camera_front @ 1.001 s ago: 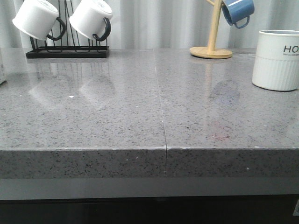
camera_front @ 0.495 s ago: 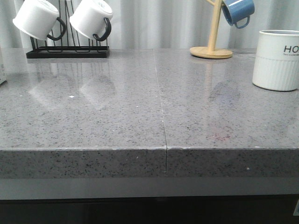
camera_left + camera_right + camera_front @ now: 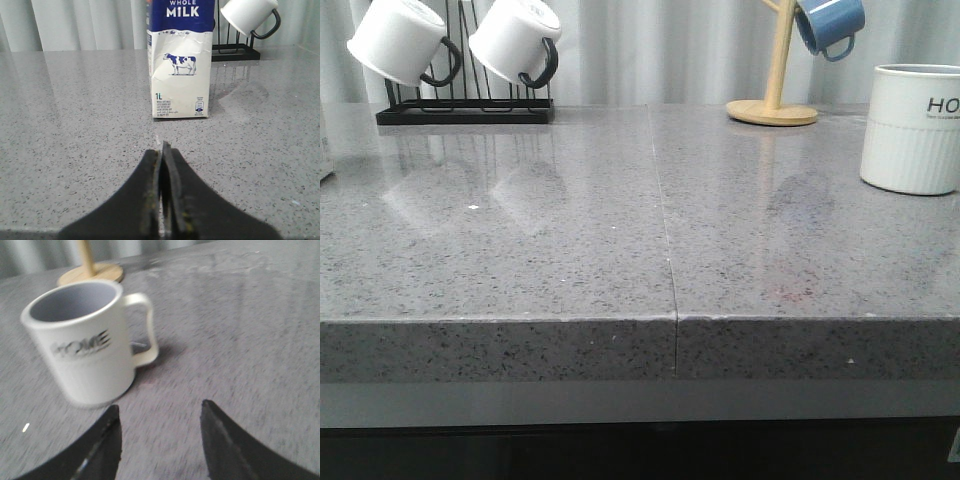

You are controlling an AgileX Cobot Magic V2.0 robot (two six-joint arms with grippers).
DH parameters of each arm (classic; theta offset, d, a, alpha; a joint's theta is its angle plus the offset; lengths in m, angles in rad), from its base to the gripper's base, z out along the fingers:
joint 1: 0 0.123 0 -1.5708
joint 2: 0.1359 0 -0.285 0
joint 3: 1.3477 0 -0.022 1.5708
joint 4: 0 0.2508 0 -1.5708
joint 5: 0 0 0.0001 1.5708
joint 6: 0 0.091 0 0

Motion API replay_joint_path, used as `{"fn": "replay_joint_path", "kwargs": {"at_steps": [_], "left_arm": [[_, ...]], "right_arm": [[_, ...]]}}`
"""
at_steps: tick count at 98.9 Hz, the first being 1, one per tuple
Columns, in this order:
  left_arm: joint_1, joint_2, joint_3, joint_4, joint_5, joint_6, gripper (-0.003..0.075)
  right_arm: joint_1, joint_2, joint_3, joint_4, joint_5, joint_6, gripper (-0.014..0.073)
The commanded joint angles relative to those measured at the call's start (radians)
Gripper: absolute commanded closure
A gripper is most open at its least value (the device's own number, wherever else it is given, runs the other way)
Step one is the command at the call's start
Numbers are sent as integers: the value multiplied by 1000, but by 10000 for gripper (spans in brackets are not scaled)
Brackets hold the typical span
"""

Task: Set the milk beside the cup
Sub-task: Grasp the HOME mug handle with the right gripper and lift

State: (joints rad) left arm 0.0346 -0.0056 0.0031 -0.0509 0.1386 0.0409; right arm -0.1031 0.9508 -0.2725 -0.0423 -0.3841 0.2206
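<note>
The milk (image 3: 180, 65), a carton with a blue top and a cow on its white lower part, stands upright on the grey counter in the left wrist view. My left gripper (image 3: 162, 147) is shut and empty, a short way in front of the carton, not touching it. The cup (image 3: 912, 130), cream-white with black lettering and a ribbed lower half, stands at the counter's right edge in the front view. In the blurred right wrist view the cup (image 3: 85, 345) sits just beyond my open right gripper (image 3: 160, 406), handle toward the open counter. Neither gripper shows in the front view.
A black wire rack (image 3: 465, 112) at the back left holds two white mugs (image 3: 400, 40). A wooden stand (image 3: 772, 110) with a blue mug (image 3: 830, 25) is at the back right. A seam (image 3: 665, 230) runs down the counter's middle.
</note>
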Motion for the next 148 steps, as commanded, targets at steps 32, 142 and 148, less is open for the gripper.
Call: {"fn": "replay_joint_path", "kwargs": {"at_steps": [32,142,148], "left_arm": [[-1,-24,40,-3,-76,-5,741],[-1,-24,40,-3,-76,-5,741],[-1,-24,40,-3,-76,-5,741]], "right_arm": [[-18,340,-239,-68,-186,-3,211],[206,513,-478,-133,-152,2,660],[256,516,-482,-133,-151,2,656]]}}
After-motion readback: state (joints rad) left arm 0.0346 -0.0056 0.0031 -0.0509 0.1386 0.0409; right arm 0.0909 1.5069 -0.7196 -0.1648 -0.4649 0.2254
